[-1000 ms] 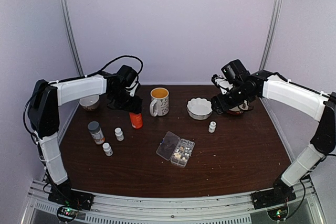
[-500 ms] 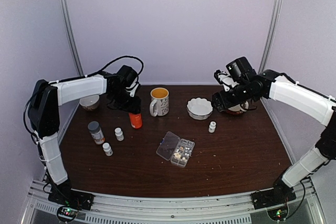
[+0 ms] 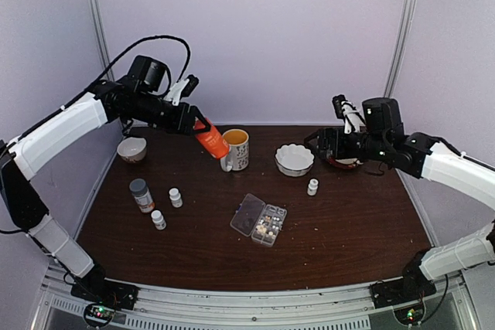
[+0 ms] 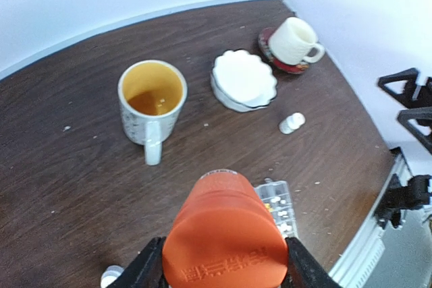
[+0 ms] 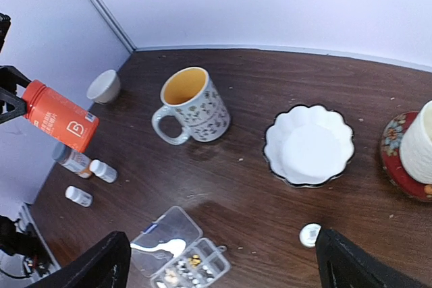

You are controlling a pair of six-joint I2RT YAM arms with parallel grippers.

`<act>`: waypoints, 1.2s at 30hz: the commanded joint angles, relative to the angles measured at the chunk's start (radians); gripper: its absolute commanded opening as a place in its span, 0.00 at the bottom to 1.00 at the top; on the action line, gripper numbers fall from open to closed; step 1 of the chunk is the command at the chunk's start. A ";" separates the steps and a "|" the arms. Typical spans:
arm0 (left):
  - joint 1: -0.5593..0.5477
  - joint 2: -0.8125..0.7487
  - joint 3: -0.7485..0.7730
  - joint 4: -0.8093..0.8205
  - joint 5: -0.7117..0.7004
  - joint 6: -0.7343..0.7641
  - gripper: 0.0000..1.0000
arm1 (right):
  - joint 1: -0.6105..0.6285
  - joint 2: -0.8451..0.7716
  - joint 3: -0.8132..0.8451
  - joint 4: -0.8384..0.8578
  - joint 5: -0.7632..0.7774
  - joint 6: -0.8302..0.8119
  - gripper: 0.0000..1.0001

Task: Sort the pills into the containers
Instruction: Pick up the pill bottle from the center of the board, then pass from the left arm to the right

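Observation:
The clear organizer box (image 3: 260, 220) lies open near the table's middle, with its lid (image 3: 247, 212) folded out to the left. Tiny whitish and tan pills (image 3: 270, 227) sit in its compartments. The box also shows in the left wrist view (image 4: 277, 206) and the right wrist view (image 5: 191, 266). My left gripper (image 3: 193, 122) is shut on an orange bottle (image 3: 210, 138) and holds it tilted in the air, left of the mug; the bottle fills the bottom middle of the left wrist view (image 4: 226, 234). My right gripper (image 3: 323, 144) is open and empty, raised above the back right of the table.
A patterned mug (image 3: 236, 148) and a white scalloped bowl (image 3: 294, 160) stand at the back. A cup on a red saucer (image 5: 413, 153) is at the back right. A small white bottle (image 3: 312, 187), a grey-capped bottle (image 3: 141, 195), two small white bottles (image 3: 175, 197) and a small bowl (image 3: 131, 149) stand around.
My left arm lifted the orange bottle off the table and tilted it in the air beside the mug. My right arm rose.

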State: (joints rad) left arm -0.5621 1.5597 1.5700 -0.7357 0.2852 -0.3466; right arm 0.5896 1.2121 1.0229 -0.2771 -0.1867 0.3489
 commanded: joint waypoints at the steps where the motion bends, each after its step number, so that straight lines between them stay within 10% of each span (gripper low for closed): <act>1: -0.014 -0.050 0.054 0.027 0.237 -0.046 0.35 | 0.063 -0.080 -0.092 0.381 -0.127 0.208 1.00; 10: -0.030 -0.157 -0.024 0.302 0.480 -0.242 0.33 | 0.222 -0.028 -0.076 0.720 -0.223 0.291 1.00; 30: -0.064 -0.256 -0.080 0.473 0.605 -0.392 0.29 | 0.363 0.144 0.066 0.821 -0.262 0.140 0.94; 36: -0.070 -0.262 -0.093 0.497 0.620 -0.406 0.28 | 0.375 0.158 0.073 0.863 -0.292 0.125 0.75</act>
State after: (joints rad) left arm -0.6247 1.3308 1.4929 -0.3279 0.8696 -0.7311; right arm 0.9543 1.3594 1.0698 0.5457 -0.4507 0.5037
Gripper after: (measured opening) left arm 0.540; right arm 0.817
